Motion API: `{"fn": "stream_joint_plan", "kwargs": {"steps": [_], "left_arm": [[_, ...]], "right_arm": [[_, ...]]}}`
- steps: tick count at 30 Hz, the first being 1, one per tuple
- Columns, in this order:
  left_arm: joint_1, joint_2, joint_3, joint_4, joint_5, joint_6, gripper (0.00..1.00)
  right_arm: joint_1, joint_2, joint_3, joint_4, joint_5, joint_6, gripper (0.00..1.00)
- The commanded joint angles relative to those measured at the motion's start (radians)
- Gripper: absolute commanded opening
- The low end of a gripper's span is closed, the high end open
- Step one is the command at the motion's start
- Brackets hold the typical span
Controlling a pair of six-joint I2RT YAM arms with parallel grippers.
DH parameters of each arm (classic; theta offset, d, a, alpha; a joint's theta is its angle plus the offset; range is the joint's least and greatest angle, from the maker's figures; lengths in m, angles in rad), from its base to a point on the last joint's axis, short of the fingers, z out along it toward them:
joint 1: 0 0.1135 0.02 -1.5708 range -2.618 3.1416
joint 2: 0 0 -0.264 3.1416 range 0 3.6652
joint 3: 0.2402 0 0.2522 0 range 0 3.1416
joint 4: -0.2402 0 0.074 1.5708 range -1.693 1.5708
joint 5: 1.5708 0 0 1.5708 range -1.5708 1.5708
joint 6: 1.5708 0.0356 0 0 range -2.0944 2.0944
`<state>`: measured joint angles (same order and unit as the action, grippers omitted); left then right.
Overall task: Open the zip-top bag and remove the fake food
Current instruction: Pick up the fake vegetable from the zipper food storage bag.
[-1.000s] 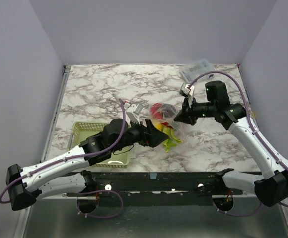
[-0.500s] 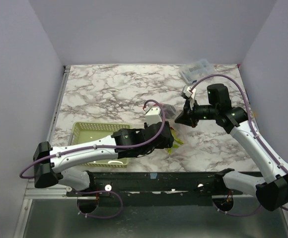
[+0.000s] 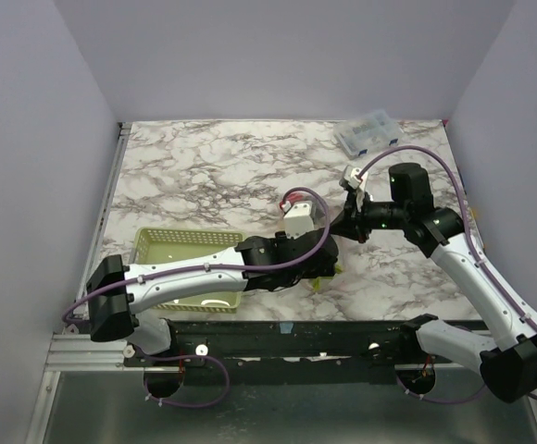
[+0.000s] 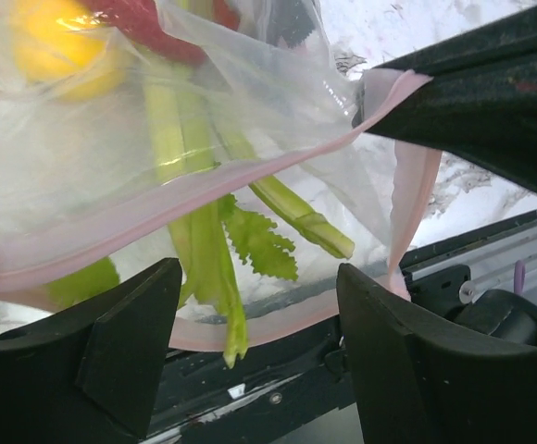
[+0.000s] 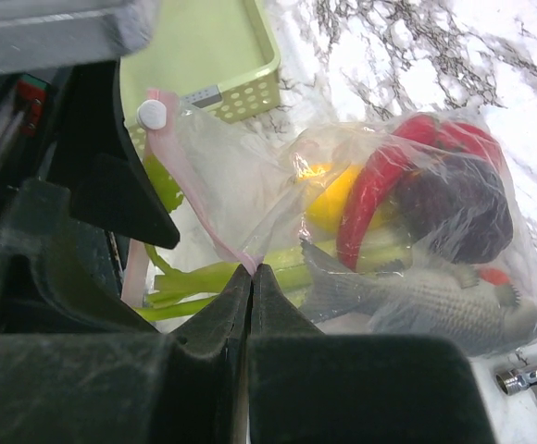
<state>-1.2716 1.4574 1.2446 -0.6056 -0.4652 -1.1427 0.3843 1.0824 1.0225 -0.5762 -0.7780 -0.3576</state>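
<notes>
1. Zip-top bag (image 5: 259, 176) is lying on the bench (image 3: 204, 176) between your 2 arms, just right of the green basket (image 3: 171, 252), with the fake food (image 5: 380, 199) mostly inside it.
2. Your left arm is reaching further across than a second ago. Then it was working at the bag's left end; now the left gripper (image 4: 259, 356) is sitting low at the bag's mouth, jaws apart and clamping nothing.
3. Your right gripper (image 5: 250, 277) is staying pinched together on the bag's edge, holding 1 side of the pink zip strip (image 4: 157, 217) up.
4. By the look of it, the mouth is parting. A green stalk (image 4: 204, 259) is already poking out, so you are probably getting ready to pull items out.
5. Around the bag, white marbled bench is showing. A clear compartment box (image 3: 366, 134) is sitting near its far right corner, and plain pale walls (image 3: 278, 55) are closing in 3 sides.
</notes>
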Motion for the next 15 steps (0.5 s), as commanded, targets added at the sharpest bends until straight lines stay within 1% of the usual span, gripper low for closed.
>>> {"fn": "stream_joint_plan", "kwargs": {"steps": [1,4,6,9,12,15], "left_arm": [[-0.005,0.073,0.087,-0.102,-0.023,-0.108,0.71],[-0.005,0.092,0.1,-0.118,-0.027,-0.151,0.7],[-0.006,0.117,0.121,-0.179,-0.047,-0.214,0.7],[-0.005,0.158,0.143,-0.212,-0.058,-0.236,0.7],[-0.005,0.17,0.121,-0.142,-0.03,-0.214,0.7],[-0.004,0.169,0.091,-0.069,-0.008,-0.21,0.74]], "right_arm": [[-0.005,-0.026,-0.024,0.054,-0.041,0.008,0.0],[-0.004,-0.03,-0.034,0.066,-0.046,0.008,0.0],[-0.005,-0.028,-0.035,0.068,-0.051,0.008,0.0],[-0.005,-0.026,-0.034,0.07,-0.067,0.011,0.0],[-0.004,-0.025,-0.04,0.073,-0.075,0.011,0.0],[-0.005,-0.029,-0.05,0.073,-0.087,0.009,0.0]]}}
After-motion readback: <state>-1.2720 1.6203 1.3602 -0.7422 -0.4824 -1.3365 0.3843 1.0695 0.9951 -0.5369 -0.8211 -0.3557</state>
